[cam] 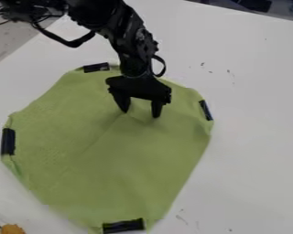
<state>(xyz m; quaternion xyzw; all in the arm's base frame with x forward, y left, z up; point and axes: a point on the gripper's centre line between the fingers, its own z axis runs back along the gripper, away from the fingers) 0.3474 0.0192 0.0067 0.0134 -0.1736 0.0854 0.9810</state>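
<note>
Well, green cloth (118, 155) on white table (253, 114).

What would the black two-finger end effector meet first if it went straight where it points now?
The end effector points down, so it would probably meet the flat, light green cloth first, in the picture's upper half. Whether its fingertips touch the cloth, I cannot tell.
</note>
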